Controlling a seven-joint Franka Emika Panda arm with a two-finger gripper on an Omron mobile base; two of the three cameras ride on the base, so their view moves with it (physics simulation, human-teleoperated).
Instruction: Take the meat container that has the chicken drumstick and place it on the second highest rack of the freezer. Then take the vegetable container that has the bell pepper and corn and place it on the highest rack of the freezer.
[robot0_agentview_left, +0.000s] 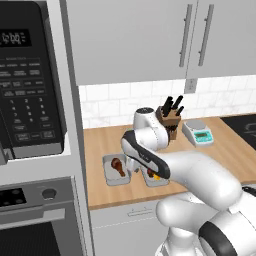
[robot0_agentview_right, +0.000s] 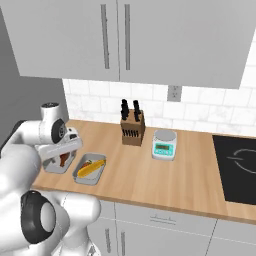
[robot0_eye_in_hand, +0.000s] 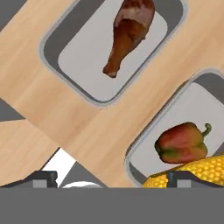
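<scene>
Two grey trays side by side on wooden worktop (robot0_agentview_right: 150, 175), near its left end, close but apart. Left tray (robot0_eye_in_hand: 65, 65) holds lone chicken drumstick (robot0_eye_in_hand: 129, 30), brown, lying flat, thick end and thin bone end both inside rim. Right tray (robot0_agentview_right: 82, 179) holds red-brown bell pepper (robot0_eye_in_hand: 181, 143) and yellow corn (robot0_agentview_right: 91, 168), touching each other. Tool (robot0_eye_in_hand: 111, 177) released, jaws wide, hovering above the trays, grasping nothing. Knife block (robot0_agentview_right: 132, 127) and scale (robot0_agentview_right: 164, 144) farther right.
</scene>
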